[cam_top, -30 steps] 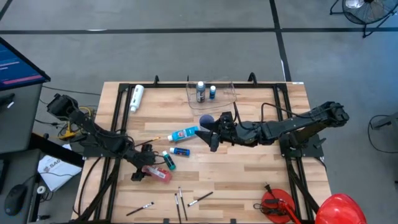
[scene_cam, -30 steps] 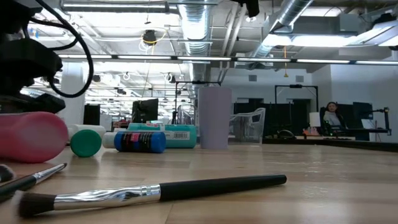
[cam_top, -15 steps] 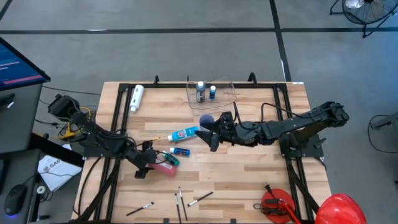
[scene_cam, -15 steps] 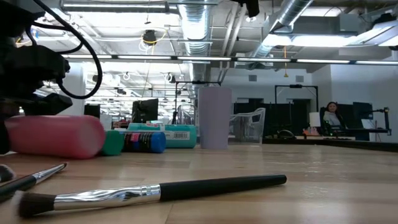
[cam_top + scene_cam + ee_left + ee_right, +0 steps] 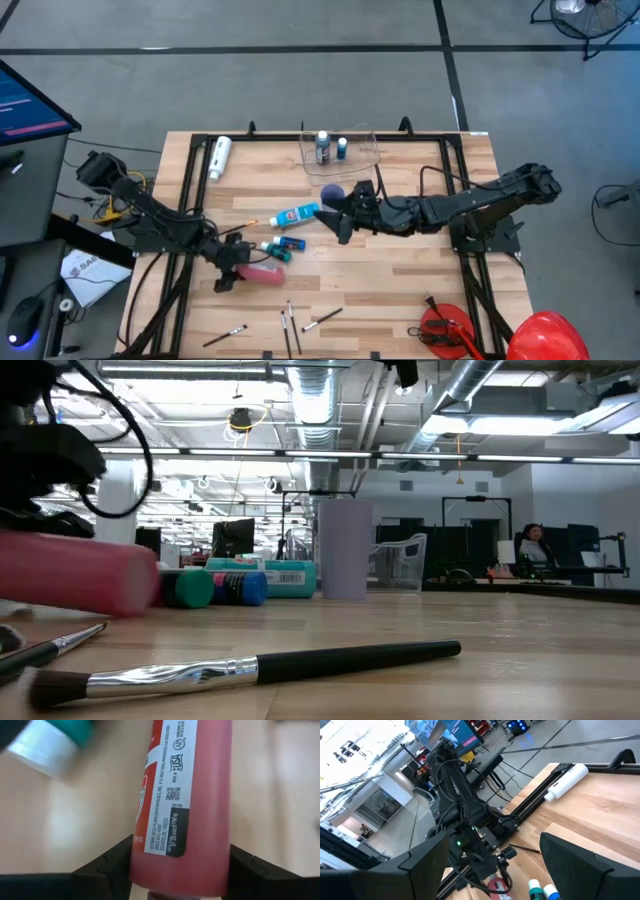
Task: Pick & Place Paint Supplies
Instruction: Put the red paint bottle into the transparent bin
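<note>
A red paint bottle lies left of the table's middle, with my left gripper shut on its left end. Just beyond it lie a teal bottle with a white cap and a blue bottle, then a light blue tube. A white bottle lies at the far left. Thin brushes lie near the front edge. My right gripper hangs open above the table beside the light blue tube and a purple cup, touching nothing. My left gripper pinches the red bottle's round body between its two fingers, near the bottle's left end. The fingers slant down from the table's left and lie across the bottle. The bottle is tilted, held end raised. I cannot tell whether its other end touches the table.
A clear tub at the far middle holds two small bottles. Black frame rails run along the table's left and right sides. More brushes lie at the front left, and a red tool and a red helmet at the near right.
The red bottle has slid toward the table's right in my left gripper and turned to lie more level across the table, its held end rising a little. It has nudged the teal bottle, which has turned and now lies closer to the blue bottle.
</note>
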{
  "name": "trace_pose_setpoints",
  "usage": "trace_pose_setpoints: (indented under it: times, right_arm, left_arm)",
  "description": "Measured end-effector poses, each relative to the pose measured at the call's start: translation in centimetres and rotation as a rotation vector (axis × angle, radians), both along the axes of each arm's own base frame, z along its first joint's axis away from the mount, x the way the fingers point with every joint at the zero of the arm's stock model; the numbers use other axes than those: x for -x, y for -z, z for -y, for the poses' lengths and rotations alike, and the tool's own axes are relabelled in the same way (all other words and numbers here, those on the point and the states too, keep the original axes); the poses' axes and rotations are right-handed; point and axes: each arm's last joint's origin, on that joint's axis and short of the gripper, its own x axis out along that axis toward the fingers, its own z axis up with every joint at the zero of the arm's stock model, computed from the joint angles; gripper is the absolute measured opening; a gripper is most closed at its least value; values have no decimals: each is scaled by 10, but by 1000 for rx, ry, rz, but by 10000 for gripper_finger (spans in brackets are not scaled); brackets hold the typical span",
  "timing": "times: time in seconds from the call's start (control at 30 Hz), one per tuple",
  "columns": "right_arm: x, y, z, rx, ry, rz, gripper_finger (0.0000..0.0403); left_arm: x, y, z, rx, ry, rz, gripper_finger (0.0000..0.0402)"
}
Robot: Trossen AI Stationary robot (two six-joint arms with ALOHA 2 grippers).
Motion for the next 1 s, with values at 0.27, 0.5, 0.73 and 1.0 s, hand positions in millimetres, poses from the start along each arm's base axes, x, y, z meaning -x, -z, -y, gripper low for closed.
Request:
trace_pose_setpoints:
  times: [0.27, 0.5, 0.73, 1.0]
  right_arm:
    - [0, 0, 0, 5, -21, -7, 302]
    - [-1, 1, -1, 20, -103, -19, 302]
    - [-1, 2, -4, 10, -173, -23, 302]
    - [-30, 7, -20, 12, -231, -59, 302]
  left_arm:
    - [-10, -21, 8, 77, 31, 38, 210]
    - [-20, -39, 13, 107, 28, 99, 210]
    - [-26, -53, 16, 118, 33, 129, 210]
    - [-27, -55, 15, 132, 41, 119, 210]
